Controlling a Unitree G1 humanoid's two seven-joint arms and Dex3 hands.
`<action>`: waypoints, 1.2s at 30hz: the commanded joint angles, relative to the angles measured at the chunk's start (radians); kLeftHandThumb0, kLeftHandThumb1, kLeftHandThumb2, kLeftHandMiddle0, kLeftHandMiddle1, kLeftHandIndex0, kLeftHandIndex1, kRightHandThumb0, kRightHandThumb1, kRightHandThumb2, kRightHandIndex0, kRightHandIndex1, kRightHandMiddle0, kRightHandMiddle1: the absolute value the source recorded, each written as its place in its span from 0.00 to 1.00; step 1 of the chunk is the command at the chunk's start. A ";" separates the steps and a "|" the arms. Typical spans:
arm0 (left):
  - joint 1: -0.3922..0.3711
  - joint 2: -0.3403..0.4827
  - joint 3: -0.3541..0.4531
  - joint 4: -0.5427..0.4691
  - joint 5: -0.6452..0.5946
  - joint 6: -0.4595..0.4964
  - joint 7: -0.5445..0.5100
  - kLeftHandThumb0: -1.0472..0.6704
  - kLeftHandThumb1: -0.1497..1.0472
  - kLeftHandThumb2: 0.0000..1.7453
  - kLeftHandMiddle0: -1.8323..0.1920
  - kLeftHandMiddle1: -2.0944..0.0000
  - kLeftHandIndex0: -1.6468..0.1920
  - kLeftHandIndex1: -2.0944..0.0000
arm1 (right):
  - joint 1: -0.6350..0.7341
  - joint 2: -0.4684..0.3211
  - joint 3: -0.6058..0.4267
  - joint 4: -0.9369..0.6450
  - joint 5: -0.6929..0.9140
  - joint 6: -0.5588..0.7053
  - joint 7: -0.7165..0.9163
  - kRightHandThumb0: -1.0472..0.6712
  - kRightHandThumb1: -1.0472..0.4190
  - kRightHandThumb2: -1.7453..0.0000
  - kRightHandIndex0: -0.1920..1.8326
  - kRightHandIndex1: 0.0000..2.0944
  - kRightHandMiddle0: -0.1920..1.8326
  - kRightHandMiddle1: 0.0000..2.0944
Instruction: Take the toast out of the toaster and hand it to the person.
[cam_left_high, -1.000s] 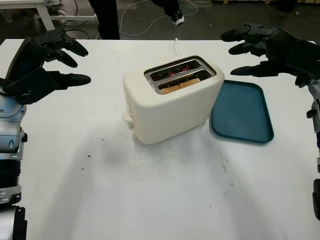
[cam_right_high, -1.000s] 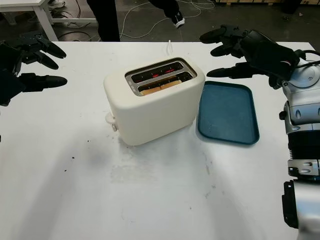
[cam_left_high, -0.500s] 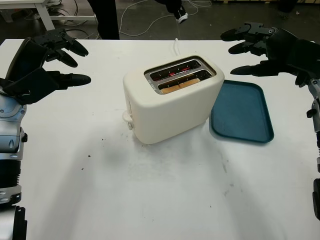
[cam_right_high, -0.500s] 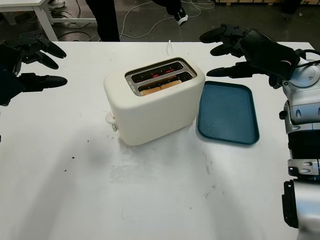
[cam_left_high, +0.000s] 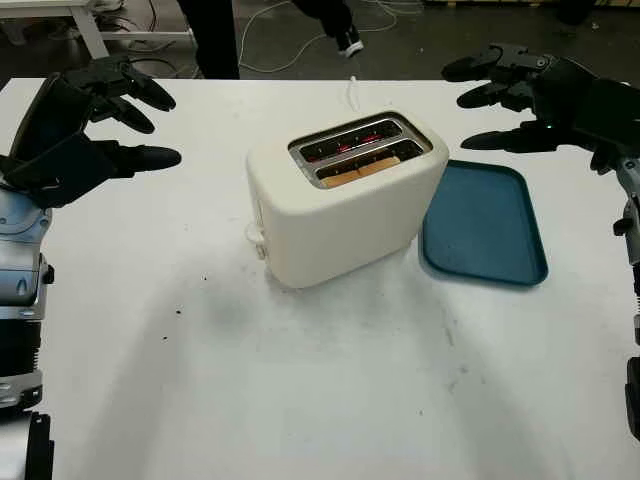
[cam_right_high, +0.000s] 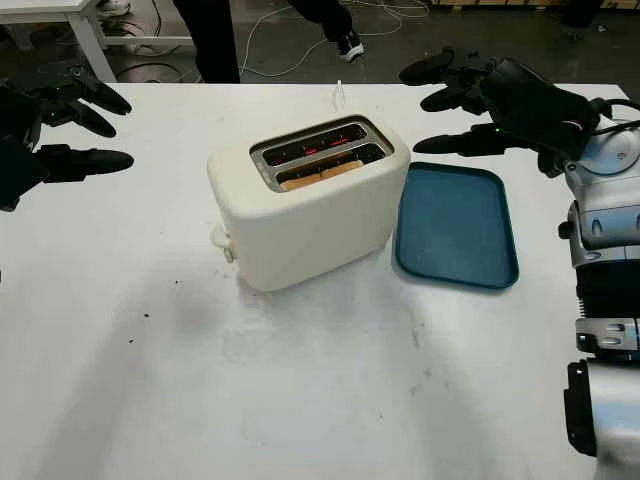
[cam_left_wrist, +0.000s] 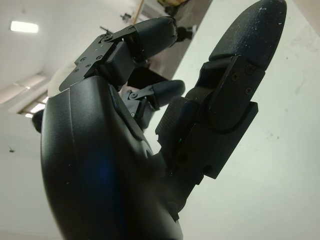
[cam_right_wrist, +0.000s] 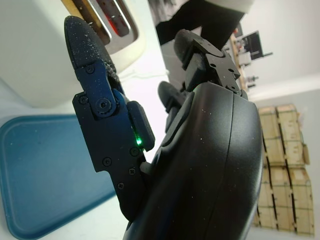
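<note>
We've got a big white table (cam_left_high: 300, 400) taking up most of the frame, scuffed and speckled with dark crumbs. Along the top edge there's dark floor (cam_left_high: 420, 50) with white cables (cam_left_high: 290, 45) snaking around, plus a white table leg (cam_left_high: 90, 35) at upper left.

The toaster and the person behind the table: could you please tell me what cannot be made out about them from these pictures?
- Toast: its top edge shows in the near slot; the toaster walls hide the rest.
- Far slot: red glow visible in the eye views; too dark to tell whether it holds bread.
- Person: legs and a shoe show; the top picture edge cuts off the rest.
- Toaster lever: partly hidden by the body.
- Both the left hand and the right hand are open, above the table.
</note>
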 joint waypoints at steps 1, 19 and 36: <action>0.004 -0.003 0.006 -0.013 -0.008 0.011 0.004 0.00 0.72 0.00 0.68 0.40 0.62 0.48 | -0.006 0.007 -0.005 -0.005 0.011 -0.006 0.000 0.17 0.18 1.00 0.09 0.39 0.14 0.28; 0.005 -0.008 0.008 -0.012 -0.016 0.011 0.002 0.00 0.72 0.00 0.68 0.40 0.62 0.48 | -0.004 0.005 -0.003 -0.010 0.006 -0.002 -0.003 0.16 0.18 1.00 0.09 0.40 0.14 0.28; 0.001 -0.004 0.006 -0.004 -0.010 -0.001 0.002 0.00 0.72 0.00 0.67 0.40 0.62 0.48 | -0.010 0.006 -0.002 0.002 0.011 -0.002 0.005 0.16 0.17 1.00 0.09 0.39 0.14 0.29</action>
